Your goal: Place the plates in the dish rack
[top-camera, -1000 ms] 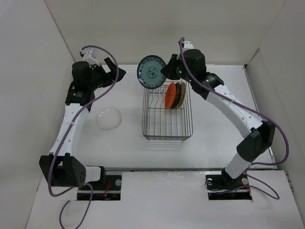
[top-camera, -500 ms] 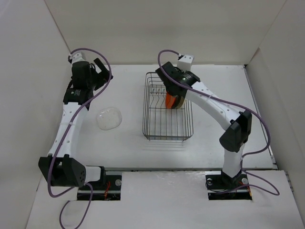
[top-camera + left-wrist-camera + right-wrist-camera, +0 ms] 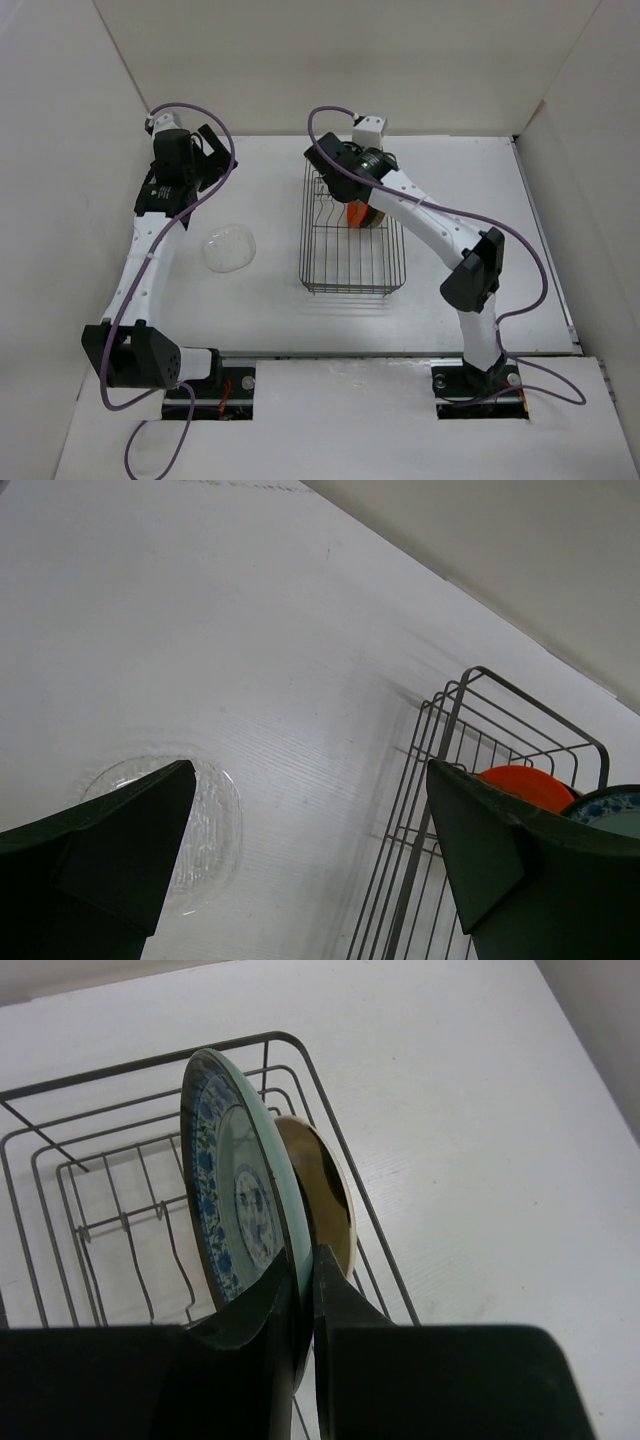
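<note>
Now the right gripper [image 3: 305, 1295], clamped on the teal-patterned round plate [image 3: 235, 1210], has dropped from above into the dark wire dish rack [image 3: 352, 291], plate nearly slotted; left gripper [image 3: 310, 780] gapes idle.

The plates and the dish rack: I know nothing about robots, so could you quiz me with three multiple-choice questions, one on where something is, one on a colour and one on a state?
1. Where is the clear glass plate relative to the dish rack?
A) inside it
B) flat on the table to its left
C) leaning on its far end

2. Which plate do the right jaws hold?
A) the orange one
B) the black one
C) the teal-patterned plate

3. How do the left jaws stand?
A) open, empty
B) shut on a plate
C) shut, empty

Answers:
1 B, the top view shows it lying outside the wire.
2 C, the right wrist view shows it pinched on edge.
3 A, the left wrist view shows a wide gap with nothing in it.
</note>
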{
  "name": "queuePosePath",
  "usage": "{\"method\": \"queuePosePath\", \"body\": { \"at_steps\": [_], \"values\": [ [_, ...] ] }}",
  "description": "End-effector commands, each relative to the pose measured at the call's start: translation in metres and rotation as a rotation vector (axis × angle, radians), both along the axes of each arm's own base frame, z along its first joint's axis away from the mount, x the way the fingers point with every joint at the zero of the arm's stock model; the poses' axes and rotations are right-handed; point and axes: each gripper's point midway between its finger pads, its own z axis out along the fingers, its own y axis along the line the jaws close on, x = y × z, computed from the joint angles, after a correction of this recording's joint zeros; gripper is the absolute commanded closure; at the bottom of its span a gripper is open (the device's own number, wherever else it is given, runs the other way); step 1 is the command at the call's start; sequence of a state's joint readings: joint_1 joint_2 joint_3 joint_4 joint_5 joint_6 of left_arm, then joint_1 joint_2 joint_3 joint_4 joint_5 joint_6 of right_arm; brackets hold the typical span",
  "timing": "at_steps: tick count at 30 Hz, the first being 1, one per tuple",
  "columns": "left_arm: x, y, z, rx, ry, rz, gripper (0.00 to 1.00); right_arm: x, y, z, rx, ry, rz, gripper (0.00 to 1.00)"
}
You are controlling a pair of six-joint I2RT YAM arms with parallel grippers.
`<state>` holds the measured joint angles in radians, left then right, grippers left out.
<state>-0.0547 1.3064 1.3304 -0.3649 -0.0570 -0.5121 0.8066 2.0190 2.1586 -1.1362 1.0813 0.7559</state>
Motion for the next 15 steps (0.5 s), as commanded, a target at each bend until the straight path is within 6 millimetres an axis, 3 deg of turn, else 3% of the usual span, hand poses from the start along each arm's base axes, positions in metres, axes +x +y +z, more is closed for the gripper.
{"method": "queuePosePath", "body": {
  "at_steps": [1,15],
  "values": [
    [0.002,0.003,0.03,0.004,-0.077,0.012,0.0,0.003,0.006,0.0,-0.04,-0.009,-0.001,1.0],
    [0.002,0.005,0.03,0.009,-0.077,0.022,0.0,0.015,0.033,-0.039,-0.062,0.089,0.104,0.99]
  ]
}}
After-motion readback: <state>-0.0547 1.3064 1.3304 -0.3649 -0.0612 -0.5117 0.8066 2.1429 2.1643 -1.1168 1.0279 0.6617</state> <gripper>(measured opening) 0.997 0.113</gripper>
